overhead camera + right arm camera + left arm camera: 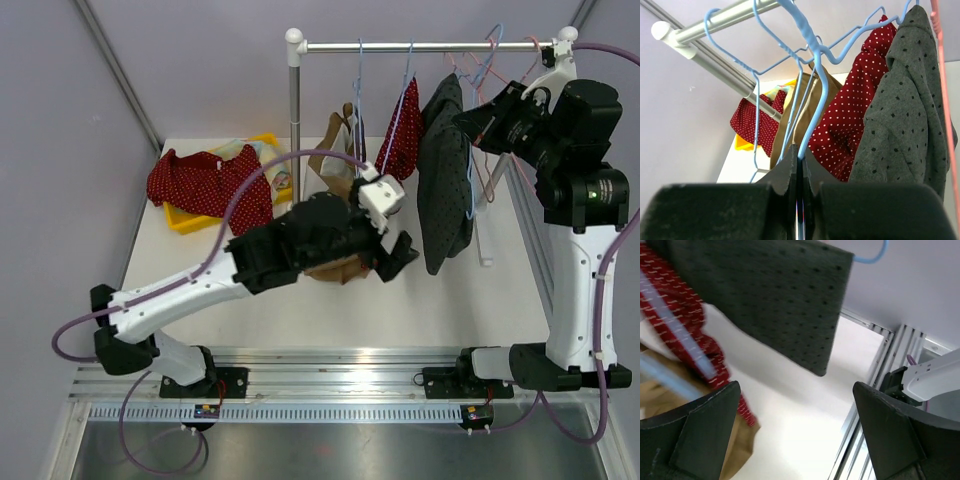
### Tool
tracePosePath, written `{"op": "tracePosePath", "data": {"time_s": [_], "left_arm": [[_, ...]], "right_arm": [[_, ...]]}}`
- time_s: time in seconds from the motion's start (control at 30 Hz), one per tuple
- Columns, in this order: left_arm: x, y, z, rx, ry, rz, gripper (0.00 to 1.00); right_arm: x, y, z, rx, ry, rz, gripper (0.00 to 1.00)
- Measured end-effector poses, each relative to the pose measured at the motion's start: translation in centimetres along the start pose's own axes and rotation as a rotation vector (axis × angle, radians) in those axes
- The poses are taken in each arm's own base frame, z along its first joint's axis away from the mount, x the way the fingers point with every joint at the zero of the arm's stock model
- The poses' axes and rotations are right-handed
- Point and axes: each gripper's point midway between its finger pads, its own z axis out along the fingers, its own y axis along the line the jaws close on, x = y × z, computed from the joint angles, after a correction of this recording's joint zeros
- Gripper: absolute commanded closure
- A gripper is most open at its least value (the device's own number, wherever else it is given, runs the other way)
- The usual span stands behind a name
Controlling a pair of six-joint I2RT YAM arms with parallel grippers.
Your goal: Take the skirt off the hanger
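Overhead view faces the rack (430,46); both wrist views closely share the grey skirt (445,180).

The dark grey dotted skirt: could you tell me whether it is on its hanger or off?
On: the dark grey dotted skirt hangs on a light blue wire hanger below the metal rail.

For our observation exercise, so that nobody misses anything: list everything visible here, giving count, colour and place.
rail: one, silver, above the table's far side
blue hangers: at least three, on the rail
pink hangers: at least two, rail's right end
grey skirt: one, dark-dotted, hanging right
red dotted garments: two, one hanging, one over the tray
tan garment: one, hanging left of the red
yellow tray: one, table's far left
table: one, white
left gripper: black, open, beside the skirt's lower edge
right gripper: black, shut on one of the blue hangers
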Motion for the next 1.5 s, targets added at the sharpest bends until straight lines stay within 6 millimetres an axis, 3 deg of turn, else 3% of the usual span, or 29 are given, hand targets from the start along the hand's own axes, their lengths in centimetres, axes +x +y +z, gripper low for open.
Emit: {"op": "tracePosePath", "data": {"time_s": [0.17,0.3,0.63,0.7,0.77,0.8,0.87,0.9,0.93,0.97,1.17,1.27,1.4,1.5], "left_arm": [[3.9,-4.5,5.4,0.077,0.083,0.032,0.01],[6.1,-5.3,7.9,0.078,0.122,0.042,0.01],[4.9,-5.4,10.5,0.065,0.067,0.033,0.02],[4.8,-5.5,11.0,0.066,0.060,0.031,0.05],[4.9,-5.6,11.5,0.067,0.055,0.026,0.17],[5.0,-5.7,11.6,0.066,0.057,0.024,0.25],[5.1,-5.7,11.8,0.067,0.058,0.015,0.56],[5.1,-5.7,11.8,0.067,0.058,0.013,0.67],[5.1,-5.8,11.8,0.067,0.054,0.010,0.91],[5.0,-5.8,11.9,0.067,0.051,0.004,1.00],[4.9,-5.6,11.9,0.054,0.041,-0.001,1.00],[5.8,-5.5,11.6,0.039,0.052,-0.015,1.00],[8.4,-6.4,8.8,0.013,0.058,-0.040,1.00],[10.8,-9.3,5.4,0.031,0.051,-0.082,1.00]], "right_arm": [[-0.3,1.3,-2.3,-0.015,-0.015,-0.005,1.00],[-0.6,2.3,-3.9,-0.033,-0.026,-0.012,1.00],[-0.9,4.8,-8.0,-0.092,-0.068,-0.025,1.00],[-0.9,5.0,-8.2,-0.095,-0.071,-0.026,1.00],[-0.9,5.0,-8.2,-0.095,-0.071,-0.026,1.00],[-0.9,4.9,-8.1,-0.095,-0.069,-0.025,1.00],[-0.8,4.9,-8.1,-0.094,-0.069,-0.025,1.00],[-0.8,4.9,-8.1,-0.094,-0.068,-0.024,1.00],[-0.8,4.9,-8.1,-0.094,-0.068,-0.024,1.00],[-0.8,4.9,-8.1,-0.093,-0.067,-0.024,1.00],[-0.8,4.9,-8.1,-0.093,-0.067,-0.024,1.00],[-0.7,4.7,-8.0,-0.088,-0.063,-0.023,1.00],[0.3,3.9,-7.4,-0.061,-0.013,-0.003,1.00],[2.0,2.9,-6.5,-0.028,0.066,0.030,1.00]]}}
